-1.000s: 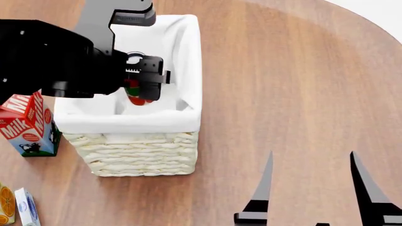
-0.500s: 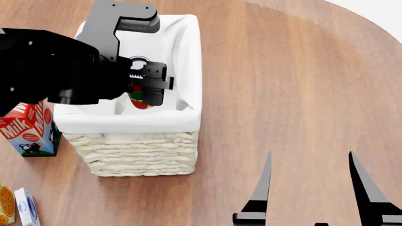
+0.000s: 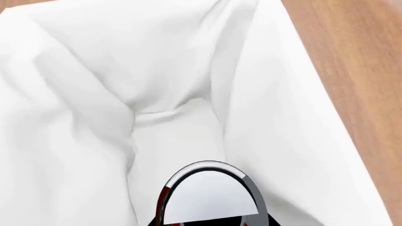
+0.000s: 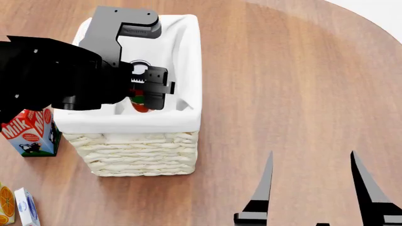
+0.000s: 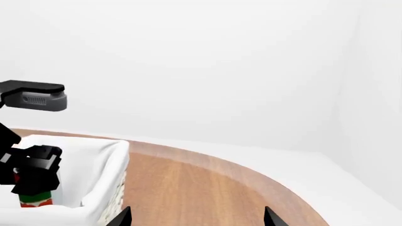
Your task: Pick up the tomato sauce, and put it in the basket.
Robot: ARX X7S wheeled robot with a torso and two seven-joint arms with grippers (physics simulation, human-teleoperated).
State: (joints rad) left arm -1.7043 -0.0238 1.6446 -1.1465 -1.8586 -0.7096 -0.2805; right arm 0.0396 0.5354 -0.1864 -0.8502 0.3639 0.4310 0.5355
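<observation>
The tomato sauce [image 4: 140, 106] is a small can with a red label, a green band and a silver top [image 3: 207, 197]. My left gripper [image 4: 146, 89] is shut on it and holds it upright inside the basket [image 4: 138, 153], near the basket's near right corner. The basket is cream wicker with white cloth lining [image 3: 94, 94]. The right wrist view shows the can [image 5: 36, 197] under the left gripper [image 5: 35, 165], below the basket's rim [image 5: 94, 155]. My right gripper [image 4: 311, 153] is open and empty over the wood table, to the right of the basket.
A milk carton [image 4: 28, 127] stands against the basket's left side. An orange juice carton [image 4: 6, 207] and a small white-and-blue box [image 4: 26, 207] lie at the near left. The round table's edge [image 4: 377, 19] curves at the far right.
My left gripper has moved a little toward the basket's near wall and lower, with the can still in it. The right arm has not moved.
</observation>
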